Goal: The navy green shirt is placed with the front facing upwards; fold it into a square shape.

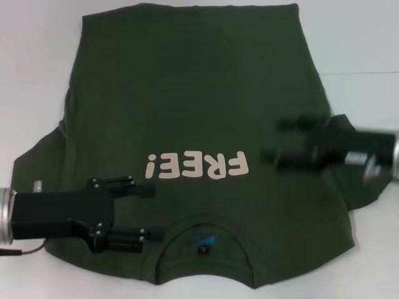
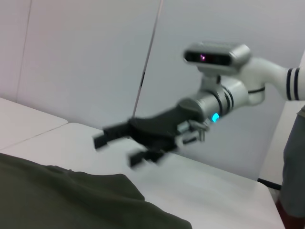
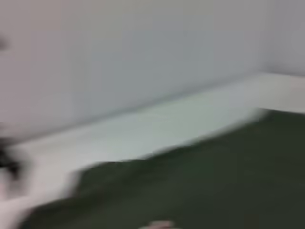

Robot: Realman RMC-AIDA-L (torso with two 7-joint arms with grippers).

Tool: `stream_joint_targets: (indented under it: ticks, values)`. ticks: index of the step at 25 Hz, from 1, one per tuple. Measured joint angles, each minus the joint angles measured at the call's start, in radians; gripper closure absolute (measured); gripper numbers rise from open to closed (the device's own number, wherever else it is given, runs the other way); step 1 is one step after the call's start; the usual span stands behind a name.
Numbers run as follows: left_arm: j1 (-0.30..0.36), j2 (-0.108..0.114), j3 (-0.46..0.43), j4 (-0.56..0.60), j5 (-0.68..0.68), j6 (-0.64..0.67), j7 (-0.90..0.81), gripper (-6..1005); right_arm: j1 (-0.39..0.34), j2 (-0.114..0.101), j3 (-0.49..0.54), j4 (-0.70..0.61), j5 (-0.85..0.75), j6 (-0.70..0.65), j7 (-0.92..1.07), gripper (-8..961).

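Note:
The navy green shirt lies spread flat on the white table, front up. Its collar is nearest me and the cream "FREE!" lettering reads upside down. My left gripper hovers open over the shirt's shoulder area just left of the collar, nothing between its fingers. My right gripper is open above the shirt's right side, near the sleeve, and holds nothing. The left wrist view shows the shirt's edge and the right gripper farther off. In the right wrist view the shirt, the white table and the wall show.
The white table shows bare around the shirt on the left, right and far side. A seam between table panels runs at the right. A pale wall stands behind the table.

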Motion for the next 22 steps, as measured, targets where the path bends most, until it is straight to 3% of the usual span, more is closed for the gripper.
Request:
stream_joint_targets:
  ticks: [6, 12, 16, 22]
  values:
    - [-0.026, -0.001, 0.001, -0.028, -0.004, -0.034, 0.014, 126, -0.01, -0.003, 0.012, -0.22, -0.17, 0.11, 0.224, 11]
    - [-0.058, -0.012, 0.007, -0.032, -0.023, -0.018, 0.016, 127, 0.013, -0.011, 0.024, -0.436, -0.471, 0.046, 0.611, 11]
    - [-0.074, -0.015, 0.017, -0.038, -0.023, -0.026, 0.017, 127, 0.057, -0.012, 0.028, -0.48, -0.708, -0.013, 0.759, 11]
    - [-0.081, -0.016, 0.025, -0.042, -0.022, -0.029, 0.014, 127, 0.109, -0.014, 0.057, -0.471, -0.911, -0.102, 0.85, 12]
